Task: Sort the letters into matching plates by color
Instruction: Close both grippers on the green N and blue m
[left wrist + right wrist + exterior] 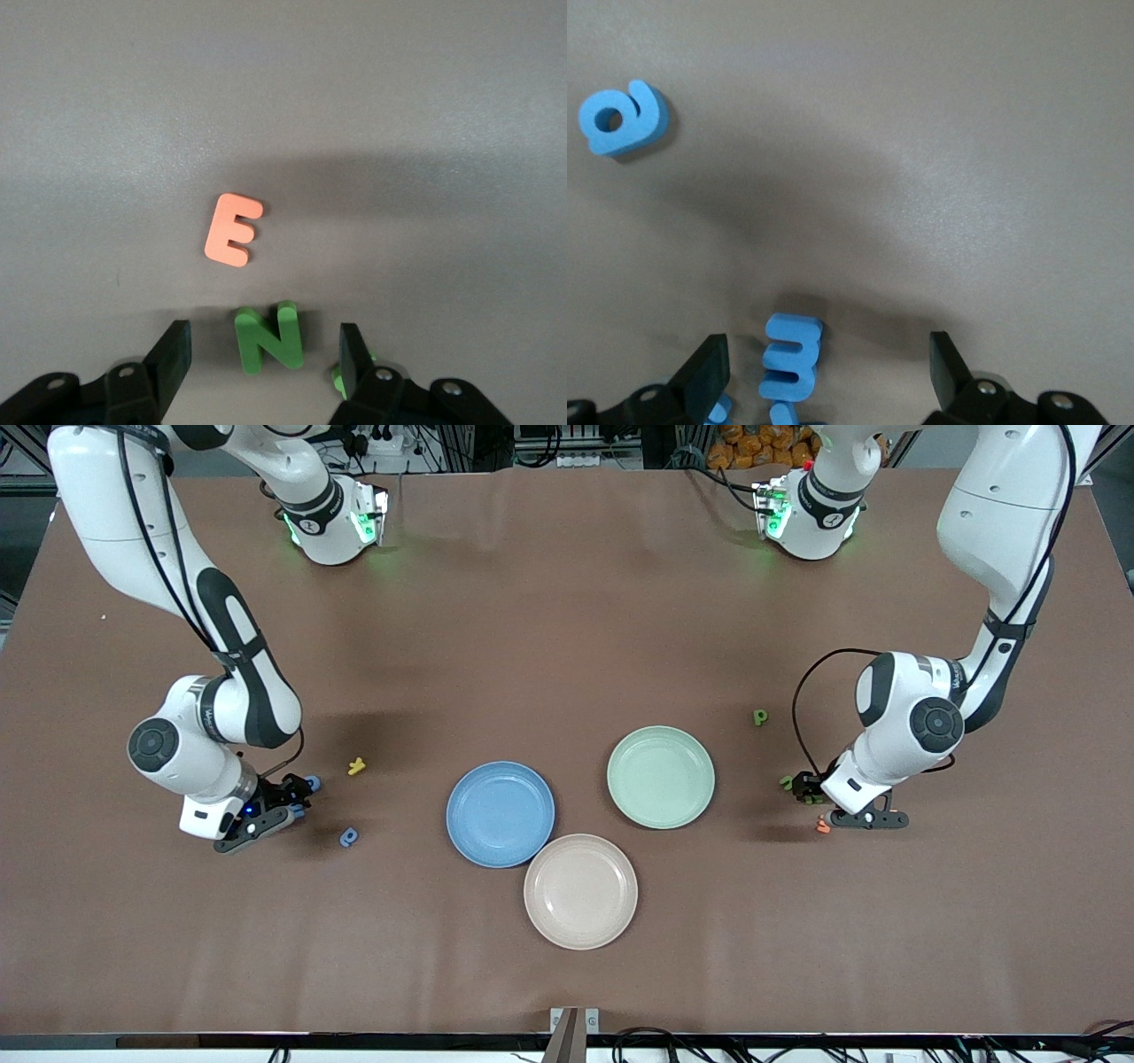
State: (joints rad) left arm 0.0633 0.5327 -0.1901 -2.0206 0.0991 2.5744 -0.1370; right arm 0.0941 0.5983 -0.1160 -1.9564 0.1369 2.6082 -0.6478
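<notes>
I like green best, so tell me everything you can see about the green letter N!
The green letter N is a small, chunky toy letter that looks like matte foam. It lies flat on the brown table, at the left arm's end, between the left gripper's open fingers, which do not touch it. An orange letter E lies close beside it, apart.

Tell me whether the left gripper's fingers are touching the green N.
Apart. In the left wrist view the green N lies on the table between the left gripper's fingers, with bare table showing on both sides of it.
</notes>
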